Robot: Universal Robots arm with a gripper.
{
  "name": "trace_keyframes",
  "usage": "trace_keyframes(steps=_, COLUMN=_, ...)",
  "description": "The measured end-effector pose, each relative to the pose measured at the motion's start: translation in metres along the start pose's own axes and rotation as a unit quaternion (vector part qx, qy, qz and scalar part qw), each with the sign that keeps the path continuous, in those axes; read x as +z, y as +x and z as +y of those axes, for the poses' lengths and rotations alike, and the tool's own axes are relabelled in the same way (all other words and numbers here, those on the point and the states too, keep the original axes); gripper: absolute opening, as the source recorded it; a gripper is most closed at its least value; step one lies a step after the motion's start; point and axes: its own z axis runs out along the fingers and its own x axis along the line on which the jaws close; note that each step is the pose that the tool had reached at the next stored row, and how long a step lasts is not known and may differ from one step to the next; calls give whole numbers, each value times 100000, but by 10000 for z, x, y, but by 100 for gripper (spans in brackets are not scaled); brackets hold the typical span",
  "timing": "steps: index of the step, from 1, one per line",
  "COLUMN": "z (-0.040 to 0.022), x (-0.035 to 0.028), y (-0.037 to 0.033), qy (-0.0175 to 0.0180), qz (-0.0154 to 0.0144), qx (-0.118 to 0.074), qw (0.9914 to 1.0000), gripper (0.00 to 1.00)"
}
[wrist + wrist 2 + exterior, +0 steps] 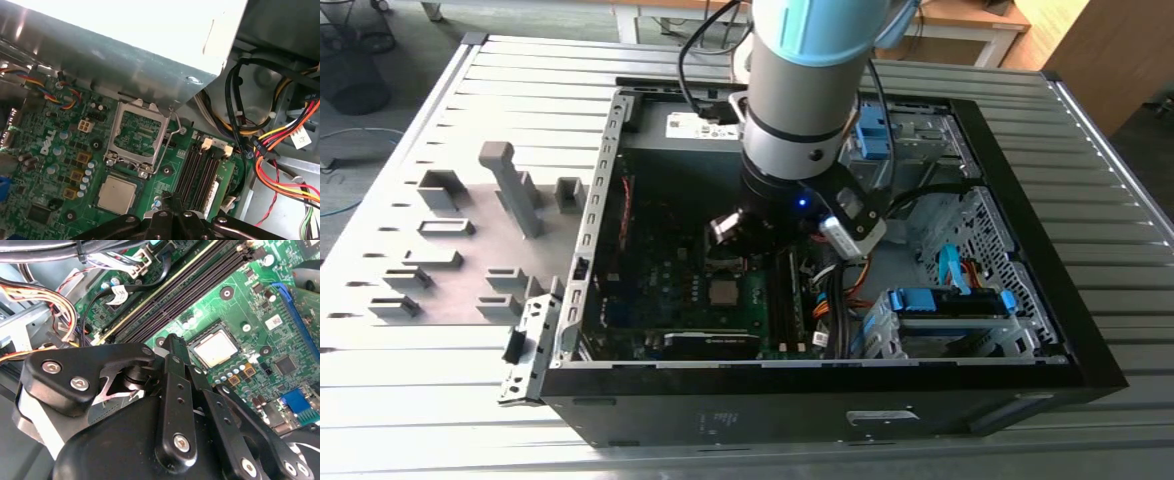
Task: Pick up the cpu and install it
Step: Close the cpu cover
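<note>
Small flat silver-topped square cpu [117, 194] lies in the green motherboard [52, 172] socket; hinged metal bracket [137, 132] open; claw [172, 200] closed, empty, just beside; chip probably light, stiff, fragile; best gripped by opposite edges.

Pretty sure I'm in a robotics lab set up in an office-type room. I'm working over a slatted metal table [414, 420], not a normal desk. A bunch of grey holder blocks [507, 190] sit on it at the exterior view's left. In the middle lies a tower case [827, 410] on its side with the panel off. Its motherboard [50, 150] is bare, and the cpu [117, 194] lies uncovered just beside a flipped-up socket bracket [137, 135]. Past the table it's plain office stuff: wooden desks [961, 20], a wire waste basket [354, 70] and a blue cable [347, 135] loose on the floor.
</note>
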Motion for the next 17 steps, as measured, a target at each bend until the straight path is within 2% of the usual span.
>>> trace_keyframes(steps=7, z=0, x=0, y=0, qy=6, qz=23, qx=-245, qw=100000, gripper=11)
trace_keyframes(steps=12, z=0, x=8, y=0, qy=-59, qz=102, qx=-2801, qw=99961, gripper=11)
trace_keyframes(steps=17, z=20, x=20, y=-10, qy=-86, qz=140, qx=-3829, qw=99927, gripper=11)
